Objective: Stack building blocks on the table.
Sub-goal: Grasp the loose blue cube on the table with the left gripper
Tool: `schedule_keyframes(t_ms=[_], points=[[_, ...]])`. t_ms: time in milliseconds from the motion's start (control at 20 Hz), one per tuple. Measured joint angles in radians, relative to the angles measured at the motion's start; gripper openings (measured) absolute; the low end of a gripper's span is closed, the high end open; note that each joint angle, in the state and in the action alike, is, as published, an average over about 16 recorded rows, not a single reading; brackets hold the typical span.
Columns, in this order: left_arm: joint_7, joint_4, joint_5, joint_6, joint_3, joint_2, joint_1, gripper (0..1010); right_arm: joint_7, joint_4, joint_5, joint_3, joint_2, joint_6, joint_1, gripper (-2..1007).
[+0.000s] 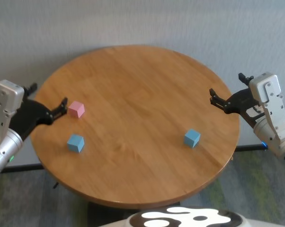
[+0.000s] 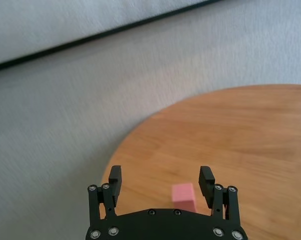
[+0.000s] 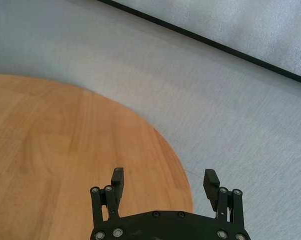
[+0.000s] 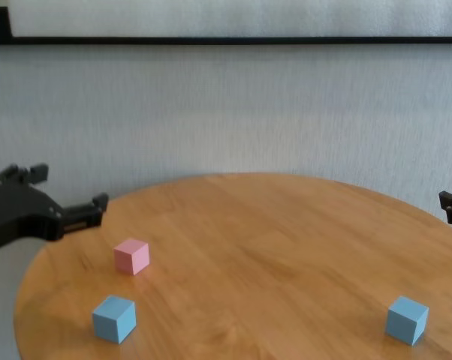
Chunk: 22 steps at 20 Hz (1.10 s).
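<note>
Looking down from the head view, we see the large round honey-brown wood-grain table [image 1: 142, 94] whole in view, and both arms run out of frame at the sides. The black left gripper [image 1: 63, 106] hovers at the table's left rim with its jaws spread wide, holding nothing; the small matte pink cube [image 1: 76, 109] sits just beside its fingertips, untouched. The black right gripper [image 1: 214, 98] hangs at the right rim, equally wide open and empty. One small matte light blue cube [image 1: 75, 143] rests near the pink one; the other light blue cube [image 1: 191, 138] lies well apart, toward the right. All three stand separately, unstacked.
</note>
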Motion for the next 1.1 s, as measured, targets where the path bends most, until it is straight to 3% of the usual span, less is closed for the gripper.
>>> schedule_keyframes(t_ms=[550, 800, 1100], points=[[-0.013, -0.198, -0.101, 0.245, -0.032, -0.006, 0.116, 1003, 0.0, 0.0, 0.0, 0.0, 0.0, 0.0, 0.0, 1005], [-0.011, -0.24, -0.136, 0.314, -0.046, -0.033, 0.137, 1003, 0.0, 0.0, 0.0, 0.0, 0.0, 0.0, 0.0, 1005], [-0.003, -0.25, -0.152, 0.376, -0.052, -0.068, 0.136, 1003, 0.0, 0.0, 0.0, 0.0, 0.0, 0.0, 0.0, 1005]])
